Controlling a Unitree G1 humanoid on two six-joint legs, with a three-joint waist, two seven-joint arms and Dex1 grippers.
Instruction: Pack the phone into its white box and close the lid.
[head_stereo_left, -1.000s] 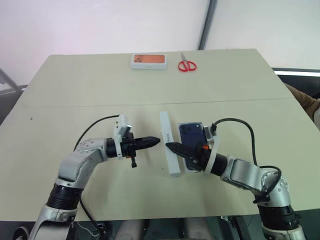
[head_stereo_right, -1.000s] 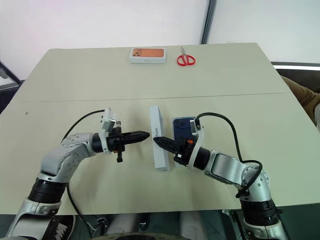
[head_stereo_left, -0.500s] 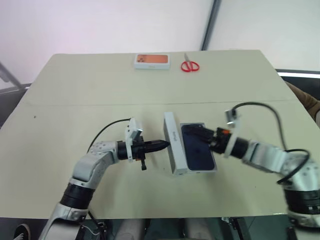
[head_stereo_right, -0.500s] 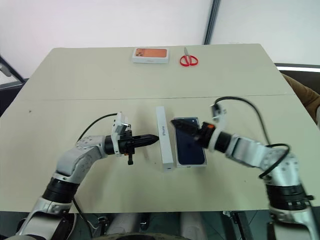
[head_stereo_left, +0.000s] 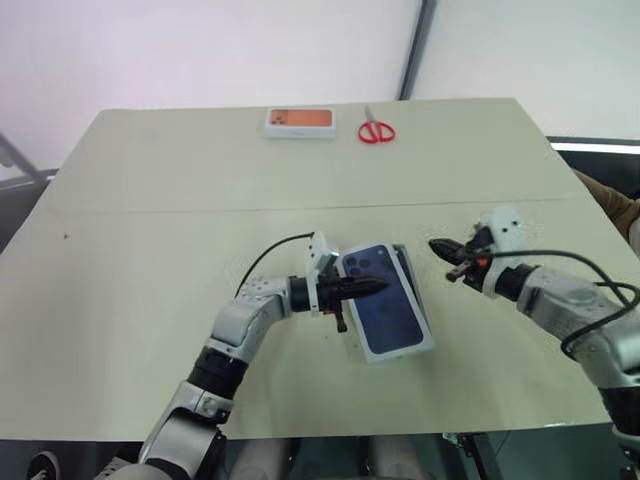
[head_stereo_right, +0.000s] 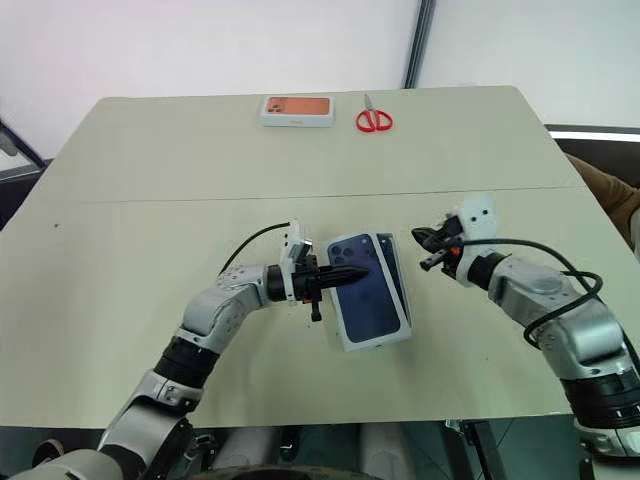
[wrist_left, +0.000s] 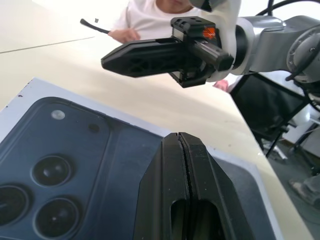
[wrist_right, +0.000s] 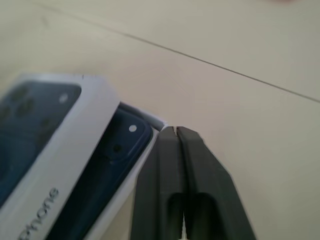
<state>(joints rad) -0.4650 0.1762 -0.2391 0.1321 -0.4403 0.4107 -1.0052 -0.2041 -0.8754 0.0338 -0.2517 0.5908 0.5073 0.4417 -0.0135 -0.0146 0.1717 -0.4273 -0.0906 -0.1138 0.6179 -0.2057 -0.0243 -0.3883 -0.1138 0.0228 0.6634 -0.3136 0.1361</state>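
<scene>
Tipped over now, the lid (head_stereo_left: 385, 305) lies askew on the phone (wrist_right: 117, 145); my clenched left hand (head_stereo_left: 378, 286) should square it, my clenched right hand (head_stereo_left: 440, 247) waiting at three o'clock.

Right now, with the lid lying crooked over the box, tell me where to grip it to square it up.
Grip the lid across its two long side walls, near the raised end by the printed cameras. It lies tilted over the white box, the phone showing beneath on the right gripper's side. Come from above; the shut left gripper lies over the top face.
</scene>
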